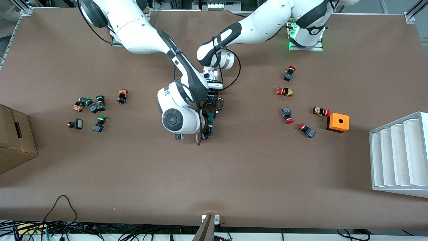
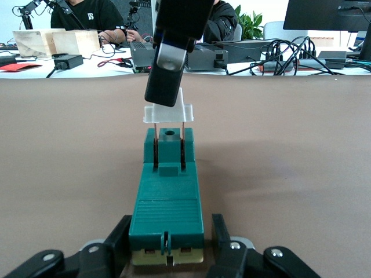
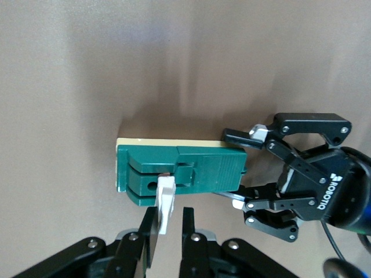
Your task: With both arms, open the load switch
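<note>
The dark-green load switch (image 1: 212,124) lies on the brown table near its middle. In the left wrist view the load switch (image 2: 167,200) sits between my left gripper's (image 2: 167,246) two black fingers, which press its sides at one end. At the other end its white piece (image 2: 168,113) stands out from the green body on two thin metal pins. My right gripper (image 3: 168,229) is shut on that white piece (image 3: 166,204), as the right wrist view shows. My left gripper (image 3: 239,168) also shows there, clamped on the block's opposite end. From the front, the right arm's wrist partly hides the right gripper (image 1: 204,134).
Green-capped push buttons (image 1: 93,107) lie toward the right arm's end. Red-capped ones (image 1: 289,115) and an orange box with a hole (image 1: 338,122) lie toward the left arm's end. A white ribbed rack (image 1: 398,154) and a cardboard box (image 1: 15,137) stand at the table's ends.
</note>
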Robot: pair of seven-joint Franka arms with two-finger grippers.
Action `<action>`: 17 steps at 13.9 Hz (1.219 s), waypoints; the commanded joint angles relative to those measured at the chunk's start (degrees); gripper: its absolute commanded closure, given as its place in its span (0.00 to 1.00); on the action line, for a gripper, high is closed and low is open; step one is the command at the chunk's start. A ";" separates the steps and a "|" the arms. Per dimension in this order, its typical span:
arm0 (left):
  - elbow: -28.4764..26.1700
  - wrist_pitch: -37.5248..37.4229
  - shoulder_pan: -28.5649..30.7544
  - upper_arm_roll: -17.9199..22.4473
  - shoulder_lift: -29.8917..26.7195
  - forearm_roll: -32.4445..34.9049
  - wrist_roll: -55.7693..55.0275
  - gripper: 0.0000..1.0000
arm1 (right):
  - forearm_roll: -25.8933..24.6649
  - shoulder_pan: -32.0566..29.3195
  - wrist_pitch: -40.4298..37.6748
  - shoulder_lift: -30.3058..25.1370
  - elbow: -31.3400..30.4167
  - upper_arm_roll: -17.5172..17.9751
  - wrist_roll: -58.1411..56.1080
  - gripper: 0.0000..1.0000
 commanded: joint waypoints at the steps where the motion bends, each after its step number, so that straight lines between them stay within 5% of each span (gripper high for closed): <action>1: 3.52 1.66 0.12 1.11 3.71 2.14 -1.34 0.40 | -1.20 -0.11 -0.50 -3.27 -4.09 0.82 -0.74 0.78; 17: 3.52 1.66 0.12 1.11 3.80 2.14 -1.34 0.40 | -4.28 -0.11 0.64 -4.94 -7.78 2.93 -1.00 0.78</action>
